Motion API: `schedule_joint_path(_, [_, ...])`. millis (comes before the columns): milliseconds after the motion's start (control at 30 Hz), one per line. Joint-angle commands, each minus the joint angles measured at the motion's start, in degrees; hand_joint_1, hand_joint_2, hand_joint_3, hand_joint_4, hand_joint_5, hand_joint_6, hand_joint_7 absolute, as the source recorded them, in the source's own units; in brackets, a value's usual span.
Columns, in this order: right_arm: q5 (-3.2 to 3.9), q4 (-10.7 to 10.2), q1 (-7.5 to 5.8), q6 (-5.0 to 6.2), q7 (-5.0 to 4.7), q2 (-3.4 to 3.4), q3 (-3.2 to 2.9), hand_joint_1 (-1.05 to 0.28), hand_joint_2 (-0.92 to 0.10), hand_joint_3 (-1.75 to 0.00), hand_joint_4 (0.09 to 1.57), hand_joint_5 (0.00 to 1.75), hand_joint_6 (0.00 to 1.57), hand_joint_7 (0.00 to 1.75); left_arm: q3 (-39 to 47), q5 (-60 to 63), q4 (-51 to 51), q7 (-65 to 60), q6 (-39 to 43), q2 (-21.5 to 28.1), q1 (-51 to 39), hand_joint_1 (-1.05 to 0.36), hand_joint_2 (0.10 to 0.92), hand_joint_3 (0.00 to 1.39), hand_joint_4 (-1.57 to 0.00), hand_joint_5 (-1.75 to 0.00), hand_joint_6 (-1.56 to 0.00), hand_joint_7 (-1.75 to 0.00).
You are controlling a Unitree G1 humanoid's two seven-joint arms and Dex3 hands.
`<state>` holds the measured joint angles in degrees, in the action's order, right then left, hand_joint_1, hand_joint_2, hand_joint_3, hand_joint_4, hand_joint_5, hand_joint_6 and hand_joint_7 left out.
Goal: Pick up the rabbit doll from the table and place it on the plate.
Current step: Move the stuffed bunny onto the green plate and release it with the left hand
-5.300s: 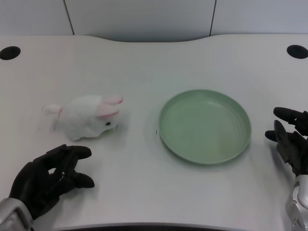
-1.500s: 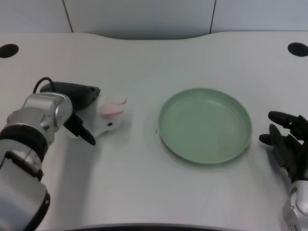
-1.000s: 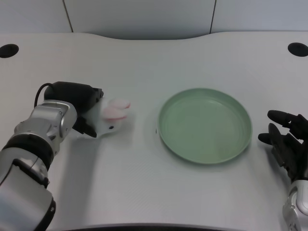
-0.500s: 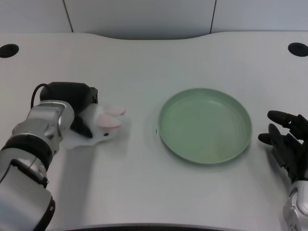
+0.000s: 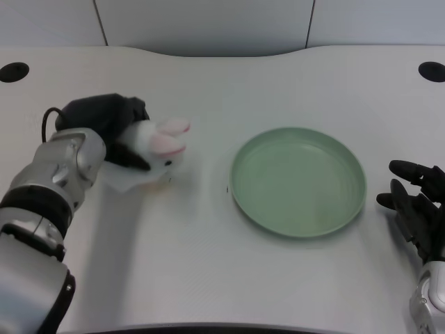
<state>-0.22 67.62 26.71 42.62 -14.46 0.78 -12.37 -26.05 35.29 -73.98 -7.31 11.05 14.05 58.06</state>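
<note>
At left of the frame the left hand [image 5: 111, 129] grips the rabbit doll [image 5: 154, 145] from above, its pink ears pointing right toward the green plate [image 5: 299, 182], which sits well apart at centre-right

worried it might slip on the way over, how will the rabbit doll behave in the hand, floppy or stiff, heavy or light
The rabbit doll looks plush and furry, so it is probably soft and will squash under the left hand rather than stay stiff. It likely weighs little for its bulk. The fingers wrap its body while head and pink ears stick out free, so those may droop or wobble, and fur could slide somewhat.
</note>
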Motion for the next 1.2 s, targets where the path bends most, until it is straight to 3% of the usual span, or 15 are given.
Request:
schedule_joint_path(33, [0.14, 0.34, 0.36, -0.88, -0.33, 0.82, -0.04, -0.17, -0.92, -0.26, 0.75, 0.87, 0.74, 0.7, 0.69, -0.5, 1.54, 0.85, 0.53, 0.54, 4.13, -0.25, 0.779, 0.2, -0.65, -1.54, -0.64, -1.39])
schedule_joint_path(67, [0.17, 0.62, 0.46, -0.91, -0.07, 0.98, -0.08, -0.19, -0.92, -0.26, 0.76, 0.87, 0.74, 0.7, 0.79, -0.63, 1.77, 1.1, 0.57, -0.01, 4.91, -0.23, 0.779, 0.22, -0.63, -1.49, -0.63, -1.42])
schedule_joint_path(167, [0.09, 1.0, 0.5, -0.84, 0.02, 1.02, -0.06, -0.21, -0.92, -0.23, 0.8, 0.87, 0.75, 0.69, 0.71, -0.66, 2.2, 1.64, 0.68, -1.74, 6.45, -0.21, 0.7, 0.47, -0.7, -1.72, -0.57, -1.71])
schedule_joint_path(267, [-0.38, 0.89, 0.63, -1.25, -1.09, 0.74, 0.2, -0.2, -0.92, -0.23, 0.81, 0.85, 0.76, 0.69, -0.11, 0.04, 2.41, 1.94, 1.15, -3.53, 7.37, -0.23, 0.587, 0.75, -0.76, -1.74, -0.59, -1.74])
schedule_joint_path(300, [-0.22, 0.81, 0.68, -1.45, -0.85, 0.58, 0.13, -0.19, -0.92, -0.23, 0.8, 0.84, 0.75, 0.69, -0.77, 0.6, 2.5, 1.98, 0.99, -4.6, 7.85, -0.25, 0.525, 0.79, -0.79, -1.56, -0.69, -1.51])
schedule_joint_path(367, [0.03, 0.69, 0.71, -1.72, -0.42, 0.38, -0.02, -0.19, -0.92, -0.24, 0.78, 0.84, 0.74, 0.69, -1.58, 1.17, 2.54, 1.99, 0.69, -5.77, 8.41, -0.27, 0.505, 0.76, -0.88, -1.23, -0.84, -1.14])
schedule_joint_path(467, [-0.25, 0.32, 0.48, -2.32, -0.9, -0.2, 0.23, -0.21, -0.92, -0.25, 0.79, 0.85, 0.74, 0.69, -2.55, 1.6, 1.87, 2.52, 0.02, -8.8, 9.44, -0.28, 0.544, 0.62, -0.84, -1.13, -0.88, -0.84])
schedule_joint_path(533, [-0.58, 0.06, 0.23, -2.22, -1.36, -0.56, 0.48, -0.2, -0.92, -0.26, 0.78, 0.85, 0.73, 0.69, -3.0, 1.74, 1.35, 2.12, -0.21, -10.81, 9.93, -0.27, 0.567, 0.59, -0.74, -1.49, -0.7, -1.28])
schedule_joint_path(600, [-0.83, -0.09, 0.02, -2.1, -1.83, -0.91, 0.68, -0.18, -0.92, -0.27, 0.76, 0.84, 0.73, 0.69, -3.07, 1.51, 0.78, 1.83, -0.22, -12.83, 10.17, -0.26, 0.531, 0.66, -0.71, -1.64, -0.63, -1.49])
schedule_joint_path(700, [-0.69, 0.23, -0.18, -1.33, -1.21, -0.85, 0.77, -0.18, -0.92, -0.26, 0.76, 0.84, 0.73, 0.69, -3.12, 1.19, 0.03, 1.35, 0.71, -15.43, 10.21, -0.24, 0.451, 0.84, -0.7, -1.73, -0.56, -1.7])
schedule_joint_path(833, [-0.7, 0.0, -0.16, -1.24, -1.52, -1.0, 0.93, -0.18, -0.92, -0.26, 0.76, 0.83, 0.74, 0.68, -3.17, 1.17, -0.44, 0.58, 2.39, -17.78, 10.04, -0.24, 0.395, 0.94, -0.72, -1.66, -0.59, -1.64])
schedule_joint_path(933, [-0.1, 0.39, 0.11, -1.09, -0.91, -0.91, 0.6, -0.17, -0.92, -0.27, 0.76, 0.83, 0.73, 0.68, -3.09, 0.94, -0.97, 1.18, 3.37, -19.44, 10.03, -0.25, 0.412, 0.96, -0.72, -1.69, -0.58, -1.67])
schedule_joint_path(1033, [0.15, 0.72, 0.3, -1.59, -0.53, -0.66, 0.42, -0.18, -0.92, -0.27, 0.76, 0.84, 0.74, 0.67, -3.61, 1.45, -1.53, 1.59, 2.86, -20.71, 10.12, -0.27, 0.493, 0.83, -0.77, -1.35, -0.67, -1.38])
schedule_joint_path(1133, [0.29, 0.7, 0.33, -1.46, -0.17, -0.69, 0.29, -0.17, -0.92, -0.27, 0.76, 0.83, 0.74, 0.67, -3.97, 1.86, -2.06, 1.5, 2.2, -21.35, 10.02, -0.26, 0.519, 0.76, -0.73, -1.51, -0.64, -1.45])
schedule_joint_path(1200, [-0.04, 1.12, 0.38, -1.32, -0.27, -0.39, 0.4, -0.16, -0.92, -0.27, 0.75, 0.83, 0.74, 0.67, -4.12, 1.95, -2.39, 1.77, 1.7, -21.6, 9.97, -0.27, 0.56, 0.66, -0.74, -1.39, -0.68, -1.28])
